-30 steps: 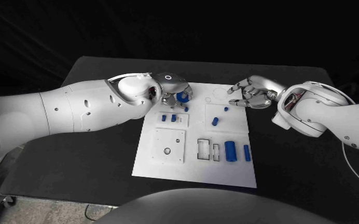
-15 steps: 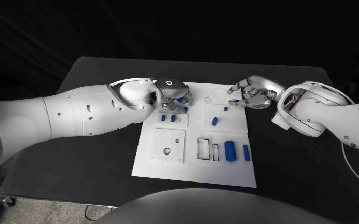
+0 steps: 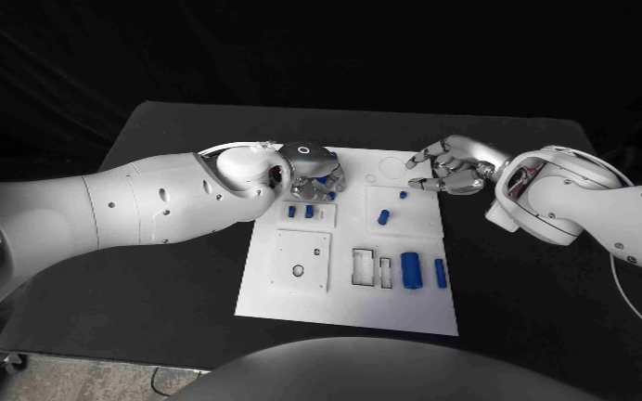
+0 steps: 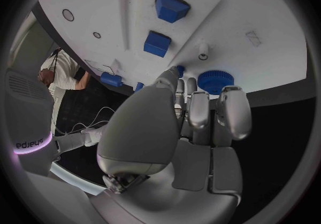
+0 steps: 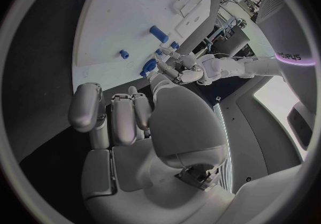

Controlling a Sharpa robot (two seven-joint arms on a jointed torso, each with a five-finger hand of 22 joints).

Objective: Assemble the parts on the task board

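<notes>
While the left hand (image 3: pixel 311 171) hovers over the task board's (image 3: pixel 341 303) far corner, a round blue part (image 4: pixel 215 80) lies just beyond its curled, empty fingertips (image 4: pixel 199 107). The right hand (image 3: pixel 448 167), fingers loosely spread, holds nothing beside the board's far right edge.

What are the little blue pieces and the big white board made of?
The blue pieces look like matte plastic: solid colour, dull, no shine. The white task board looks like smooth plastic or painted sheet, flat with cut-out slots; I cannot tell which.
</notes>
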